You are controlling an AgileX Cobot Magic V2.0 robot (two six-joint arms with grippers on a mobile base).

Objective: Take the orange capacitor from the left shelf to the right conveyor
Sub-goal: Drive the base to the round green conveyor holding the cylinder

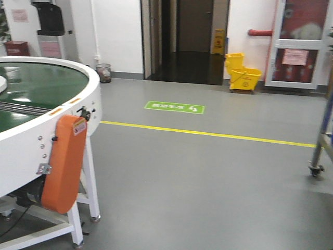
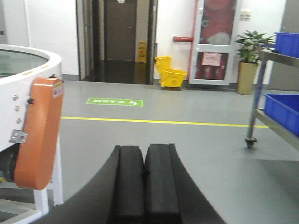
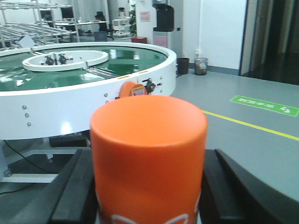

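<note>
The orange capacitor (image 3: 148, 154) fills the middle of the right wrist view, upright, with white marks low on its side. My right gripper (image 3: 148, 161) is shut on it, one black finger (image 3: 77, 186) pressed on each flank. Behind it curves the conveyor (image 3: 93, 88), a green belt with a white rim; the front view shows it at the left (image 1: 31, 130). My left gripper (image 2: 144, 148) hangs over bare floor, its pads pressed together with nothing between them. The steel shelf (image 2: 258, 88) holding blue bins stands at the right of the left wrist view.
An orange motor cover (image 1: 63, 161) sticks out from the conveyor's side above its white legs. A yellow line (image 1: 208, 134) and a green sign (image 1: 174, 107) mark the grey floor. A yellow mop bucket (image 1: 242, 73) stands by the far wall. Steel roller racks (image 3: 28, 28) stand beyond the belt.
</note>
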